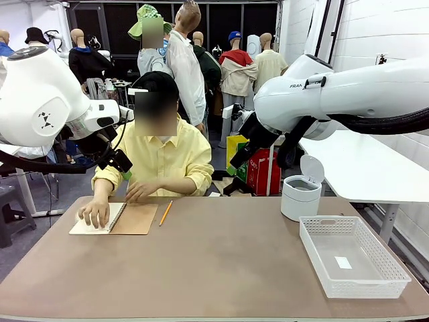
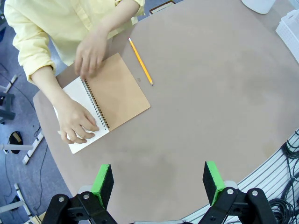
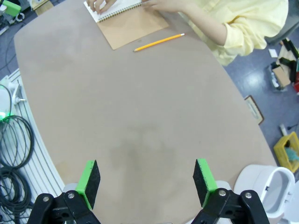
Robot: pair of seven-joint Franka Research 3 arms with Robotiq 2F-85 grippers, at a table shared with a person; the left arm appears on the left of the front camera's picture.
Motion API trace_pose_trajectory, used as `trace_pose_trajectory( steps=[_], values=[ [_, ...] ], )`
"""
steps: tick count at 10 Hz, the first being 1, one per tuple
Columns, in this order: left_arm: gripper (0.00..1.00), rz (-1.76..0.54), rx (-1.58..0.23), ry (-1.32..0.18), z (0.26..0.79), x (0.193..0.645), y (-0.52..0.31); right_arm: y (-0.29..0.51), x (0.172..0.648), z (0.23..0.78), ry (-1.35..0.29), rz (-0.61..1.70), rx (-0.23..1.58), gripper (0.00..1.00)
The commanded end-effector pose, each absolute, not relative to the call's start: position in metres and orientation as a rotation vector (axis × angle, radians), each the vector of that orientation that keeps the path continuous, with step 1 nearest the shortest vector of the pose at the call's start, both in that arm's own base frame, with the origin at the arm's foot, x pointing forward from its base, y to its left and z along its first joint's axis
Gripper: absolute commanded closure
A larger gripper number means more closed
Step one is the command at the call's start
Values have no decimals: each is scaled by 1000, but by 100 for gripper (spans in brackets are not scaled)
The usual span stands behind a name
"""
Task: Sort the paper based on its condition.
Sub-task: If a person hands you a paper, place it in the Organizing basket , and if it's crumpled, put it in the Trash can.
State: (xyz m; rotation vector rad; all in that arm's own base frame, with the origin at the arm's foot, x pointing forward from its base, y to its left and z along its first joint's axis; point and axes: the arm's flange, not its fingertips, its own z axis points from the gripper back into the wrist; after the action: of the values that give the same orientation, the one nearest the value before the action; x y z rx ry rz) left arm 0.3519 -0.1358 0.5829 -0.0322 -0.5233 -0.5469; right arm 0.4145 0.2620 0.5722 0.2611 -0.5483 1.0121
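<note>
Green-padded left claw point(image 2: 158, 180) and right claw point(image 3: 146, 180) hang spread and empty above the brown counter point(image 1: 221, 268). Thin white paper point(image 2: 83, 143) lies bound in the brown-covered spiral notebook point(image 1: 134, 219) under the person's hand point(image 1: 94, 213). Sorting looks unstarted: every sheet remains to be placed.

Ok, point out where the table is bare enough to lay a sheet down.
Widest bare stretch of the brown table: the middle, between the yellow pencil and the white lidded bin, running to the near edge. Crowded: the far left, where a person's hand rests on the brown-covered spiral notebook; the right, taken by the white plastic basket.
</note>
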Motion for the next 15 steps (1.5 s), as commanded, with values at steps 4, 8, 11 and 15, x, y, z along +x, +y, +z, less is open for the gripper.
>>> trace_pose_trajectory(
  steps=[4, 8, 11, 15],
  values=[
    [0, -547, -36, -529, 583, 352, -135, 262, 414, 571, -547, 1011, 258, 0],
    [0, -547, -36, -529, 583, 352, -135, 262, 414, 571, -547, 1011, 258, 0],
    [0, -547, -36, -529, 583, 352, -135, 262, 414, 571, -547, 1011, 258, 0],
    [0, -547, -36, -529, 583, 352, -135, 262, 414, 571, -547, 1011, 258, 0]
  ],
)
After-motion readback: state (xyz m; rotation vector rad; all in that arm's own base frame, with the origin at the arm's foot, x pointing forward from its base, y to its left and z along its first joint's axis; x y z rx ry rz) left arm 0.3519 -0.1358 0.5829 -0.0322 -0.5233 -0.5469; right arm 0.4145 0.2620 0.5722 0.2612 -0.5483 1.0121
